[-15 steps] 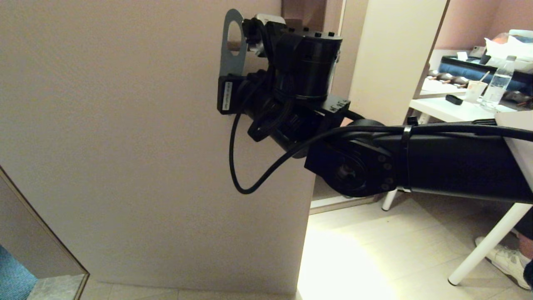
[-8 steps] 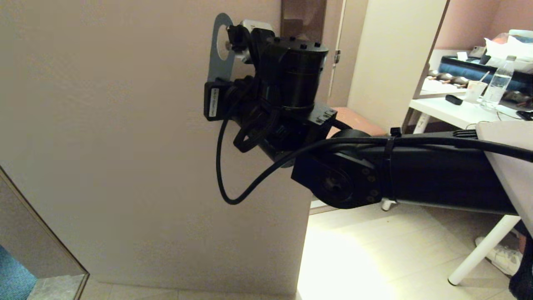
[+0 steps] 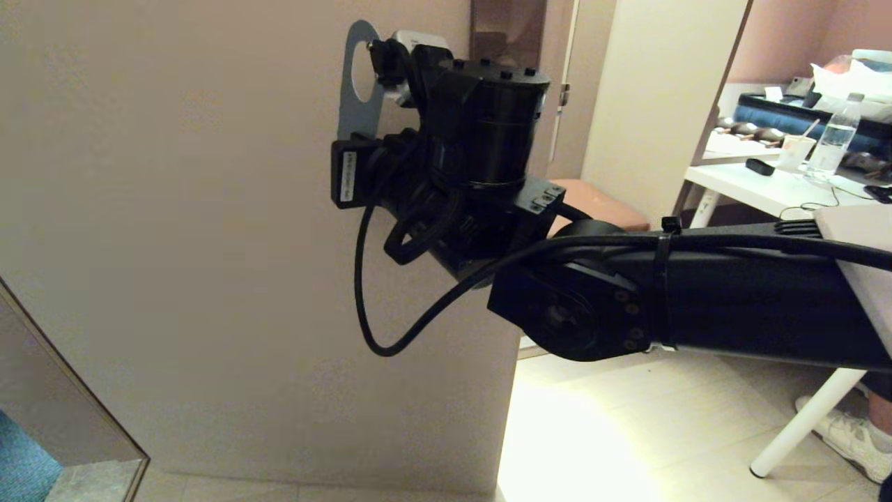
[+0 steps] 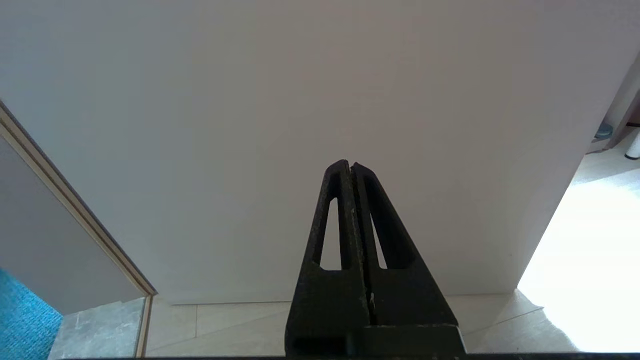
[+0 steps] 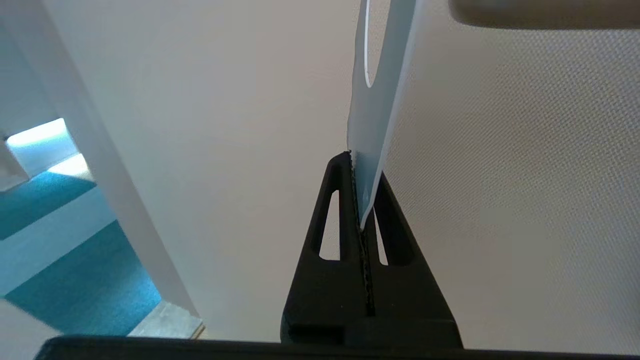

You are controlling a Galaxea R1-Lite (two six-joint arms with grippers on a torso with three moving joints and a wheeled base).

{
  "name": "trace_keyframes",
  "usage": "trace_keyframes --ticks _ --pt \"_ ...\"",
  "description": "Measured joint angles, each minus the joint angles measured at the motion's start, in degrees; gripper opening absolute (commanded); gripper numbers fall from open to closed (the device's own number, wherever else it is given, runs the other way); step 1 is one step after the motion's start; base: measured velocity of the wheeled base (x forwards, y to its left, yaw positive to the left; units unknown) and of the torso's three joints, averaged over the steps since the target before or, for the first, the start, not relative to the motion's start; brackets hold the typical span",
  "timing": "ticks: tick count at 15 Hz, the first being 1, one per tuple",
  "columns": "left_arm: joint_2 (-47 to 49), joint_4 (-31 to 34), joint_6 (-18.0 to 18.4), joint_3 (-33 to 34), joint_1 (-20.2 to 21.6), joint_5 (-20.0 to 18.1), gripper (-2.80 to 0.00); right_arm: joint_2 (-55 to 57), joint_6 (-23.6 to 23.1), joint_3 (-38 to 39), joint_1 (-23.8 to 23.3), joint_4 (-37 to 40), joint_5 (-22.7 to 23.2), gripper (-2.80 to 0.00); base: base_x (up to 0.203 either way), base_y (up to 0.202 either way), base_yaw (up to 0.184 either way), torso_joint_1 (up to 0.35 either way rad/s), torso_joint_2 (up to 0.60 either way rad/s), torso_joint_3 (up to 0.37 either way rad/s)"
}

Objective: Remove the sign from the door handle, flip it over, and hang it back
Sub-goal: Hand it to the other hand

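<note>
- The right pincer (image 5: 361, 192) is raised high in front of the pale door (image 3: 209, 244), with its arm reaching in from the right side of the head view.
- The fingers of that pincer are seen pressed together on the lower edge of the sign (image 5: 377, 115), which is gripped between them.
- The sign (image 3: 357, 97) is held upright and edge-on to the right wrist view, with its big round hole uppermost.
- A blue-grey face of the sign is shown toward the head camera; no lettering can be read on it.
- In the right wrist view a dark bar, taken to be the door handle (image 5: 540, 12), is seen just beside the top of the sign; whether the two touch cannot be told.
- In the head view the handle itself is hidden behind the wrist of the right arm.
- The left pincer (image 4: 351, 167) is held low before the same door, with its fingers closed against each other and nothing between them.
- A white worktop (image 3: 752, 185) is seen at the far right, and a clear bottle (image 3: 833, 146) is carried on it.
</note>
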Motion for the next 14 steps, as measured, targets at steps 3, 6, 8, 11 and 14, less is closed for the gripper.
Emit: trace_keyframes --ticks 3,6,8,11,14 --pt "0.0 0.0 0.0 0.0 0.0 0.0 -2.8 -3.1 -0.3 3.9 0.5 0.2 0.4 -2.8 0.0 0.0 0.0 0.0 0.0 0.0" --pt "0.0 0.0 0.0 0.0 0.0 0.0 -2.8 -8.0 -1.1 9.3 0.7 0.3 1.5 -2.8 0.0 0.0 0.0 0.0 0.0 0.0" --pt "0.0 0.0 0.0 0.0 0.0 0.0 -2.8 -11.9 -2.2 13.9 1.0 0.3 3.3 -2.8 0.0 0.0 0.0 0.0 0.0 0.0" --pt "0.0 0.0 0.0 0.0 0.0 0.0 -2.8 -17.9 -4.1 19.9 2.1 0.3 4.8 -2.8 0.0 0.0 0.0 0.0 0.0 0.0" --pt "0.0 0.0 0.0 0.0 0.0 0.0 -2.8 -23.1 -6.7 24.2 3.0 0.4 5.0 -2.8 0.0 0.0 0.0 0.0 0.0 0.0"
